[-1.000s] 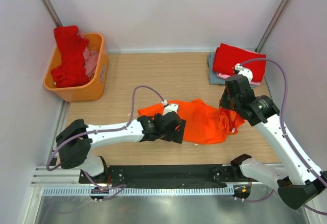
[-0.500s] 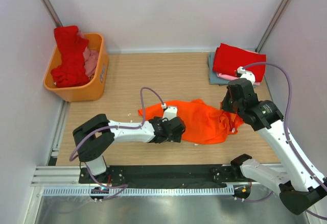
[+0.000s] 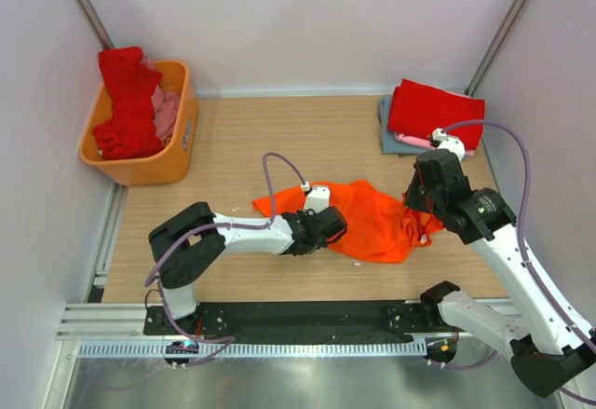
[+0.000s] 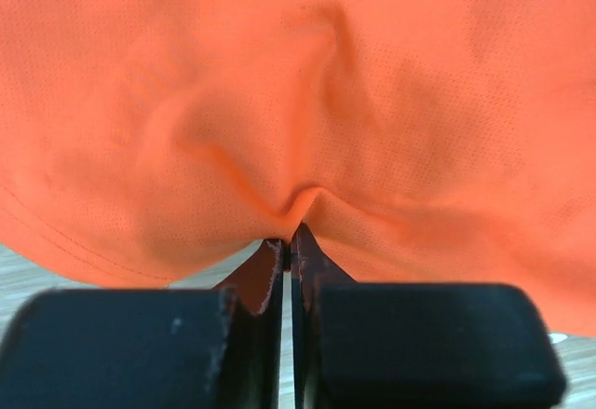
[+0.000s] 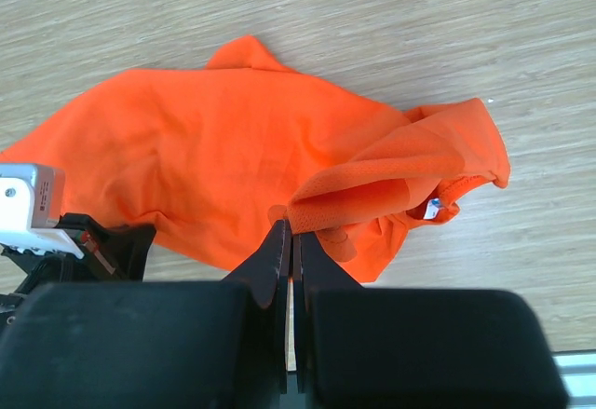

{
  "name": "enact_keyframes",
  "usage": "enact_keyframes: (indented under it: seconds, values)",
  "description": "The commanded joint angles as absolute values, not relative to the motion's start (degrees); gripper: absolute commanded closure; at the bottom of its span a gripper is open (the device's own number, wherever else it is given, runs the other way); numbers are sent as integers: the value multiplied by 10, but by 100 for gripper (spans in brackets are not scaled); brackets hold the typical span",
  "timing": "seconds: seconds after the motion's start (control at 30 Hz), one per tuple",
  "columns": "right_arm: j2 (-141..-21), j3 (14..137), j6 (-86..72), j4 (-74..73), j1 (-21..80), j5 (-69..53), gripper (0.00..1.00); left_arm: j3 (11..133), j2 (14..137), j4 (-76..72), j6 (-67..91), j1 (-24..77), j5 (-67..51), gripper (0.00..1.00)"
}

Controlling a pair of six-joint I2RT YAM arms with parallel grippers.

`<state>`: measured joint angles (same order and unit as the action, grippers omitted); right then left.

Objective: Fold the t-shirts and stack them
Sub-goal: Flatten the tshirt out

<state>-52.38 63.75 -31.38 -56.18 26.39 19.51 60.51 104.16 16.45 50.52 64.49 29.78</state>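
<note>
Near zone: the left gripper point(image 3: 328, 229) sits low on the pale wooden table point(image 3: 279, 139). Its jaws are pressed together on a small pucker at the left side of the bright orange soft-cloth t-shirt point(image 3: 372, 221). The left wrist view shows the cloth creasing straight into the tips, so a hold is confirmed, though a shallow one.

Middle zone: the bright orange soft-cloth t-shirt lies crumpled on the table between the two arms, not yet spread. The right gripper point(image 3: 416, 206) is clamped on a raised, doubled fold at the shirt's right side, just beside the white neck label point(image 5: 430, 209).

Assessment: the step in hand appears to be opening the shirt out flat before folding. With both holds taken, the arms should rise together and draw apart evenly, so the cloth comes taut without a jerk. The left pinch is thin and may slip under a sharp pull. The right hold may include two layers — check that before laying down.

Far zone: a folded red cloth t-shirt point(image 3: 436, 113) tops the stack at the far right, over a pink one point(image 3: 408, 139) and a grey-blue one point(image 3: 386, 134). At the far left, the rigid orange plastic basket point(image 3: 177, 162) holds a loose red shirt point(image 3: 126, 102) and a pink shirt point(image 3: 166, 111), both awaiting folding
</note>
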Motion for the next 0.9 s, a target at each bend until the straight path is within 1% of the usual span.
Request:
enact_keyframes:
  seconds: [0.0, 0.07, 0.1, 0.13, 0.27, 0.33, 0.37, 0.4, 0.43, 0.47, 0.5, 0.53, 0.57, 0.6, 0.63, 0.67, 0.7, 0.73, 0.77, 0.8, 0.83, 0.87]
  values:
    - [-506, 643, -308, -571, 262, 204, 99, 624, 1004, 196, 499, 648, 293, 100]
    - [-499, 663, -312, -583, 262, 215, 99, 654, 946, 294, 497, 659, 289, 100]
    - [-499, 671, -315, -605, 262, 225, 99, 695, 928, 334, 497, 665, 288, 100]
    - [-498, 691, -319, -615, 262, 237, 99, 716, 910, 404, 493, 671, 287, 100]
    - [-489, 723, -328, -636, 262, 232, 99, 821, 831, 524, 491, 685, 290, 100]
    - [-491, 737, -327, -635, 262, 230, 99, 857, 829, 567, 477, 682, 287, 100]
    - [-496, 741, -325, -627, 262, 232, 99, 881, 837, 584, 456, 666, 281, 100]
    - [-514, 744, -315, -623, 262, 236, 99, 931, 858, 599, 438, 654, 275, 100]
    - [-525, 752, -310, -619, 262, 243, 99, 955, 873, 615, 419, 636, 245, 100]
    - [-542, 756, -302, -607, 262, 256, 99, 997, 891, 620, 399, 581, 222, 100]
    - [-558, 759, -295, -599, 261, 258, 99, 1017, 931, 620, 363, 546, 193, 100]
    - [-596, 769, -279, -592, 252, 259, 99, 1035, 956, 613, 347, 510, 127, 100]
    - [-614, 773, -272, -572, 243, 239, 99, 1074, 982, 608, 331, 440, 88, 100]
    - [-631, 774, -265, -556, 230, 216, 99, 1101, 1022, 610, 298, 410, 65, 100]
    - [-669, 769, -247, -536, 192, 193, 99, 1135, 1107, 629, 281, 356, 35, 95]
    - [-691, 769, -243, -513, 169, 124, 99, 1224, 1171, 651, 271, 333, 31, 84]
    - [-720, 773, -238, -508, 149, 91, 99, 1294, 1232, 684, 264, 315, 24, 72]
    - [-763, 779, -233, -502, 127, 67, 99, 1375, 1369, 785, 245, 300, 4, 48]
    - [-785, 781, -231, -491, 105, 41, 99, 1474, 1402, 823, 242, 283, -18, 43]
    - [-800, 784, -227, -490, 97, 7, 99, 1447, 1400, 809, 251, 282, -27, 36]
    - [-810, 786, -224, -487, 95, -16, 99, 1410, 1383, 765, 245, 285, -29, 32]
    - [-823, 785, -221, -484, 94, -20, 99, 1314, 1330, 734, 249, 298, -23, 30]
